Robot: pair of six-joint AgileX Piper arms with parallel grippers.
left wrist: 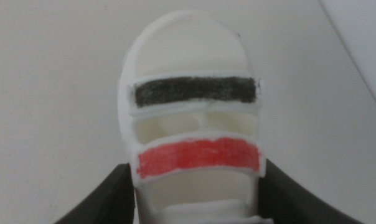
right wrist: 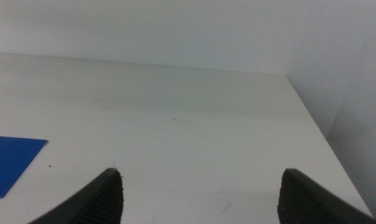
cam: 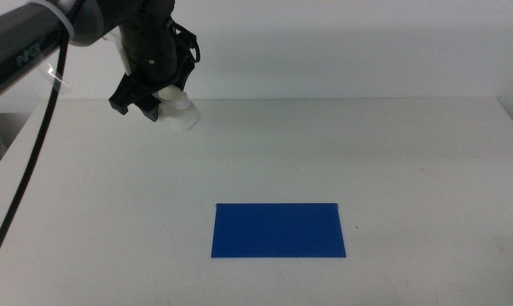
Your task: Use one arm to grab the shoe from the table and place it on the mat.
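Note:
My left gripper (cam: 155,104) is at the far left back of the table (cam: 392,161), shut on the white shoe (cam: 180,112). In the left wrist view the shoe (left wrist: 194,124) fills the gap between the two dark jaws, showing one black strap and one red strap. I cannot tell whether the shoe rests on the table or hangs above it. The deep blue mat (cam: 278,229) lies flat near the front middle, well apart from the shoe. My right gripper (right wrist: 200,193) is open and empty, out of the middle view, with a corner of the mat (right wrist: 7,163) showing in its wrist view.
The left arm and its black cable (cam: 27,178) run along the table's left side. The table's right edge (right wrist: 312,124) shows in the right wrist view. A plain wall stands behind the table.

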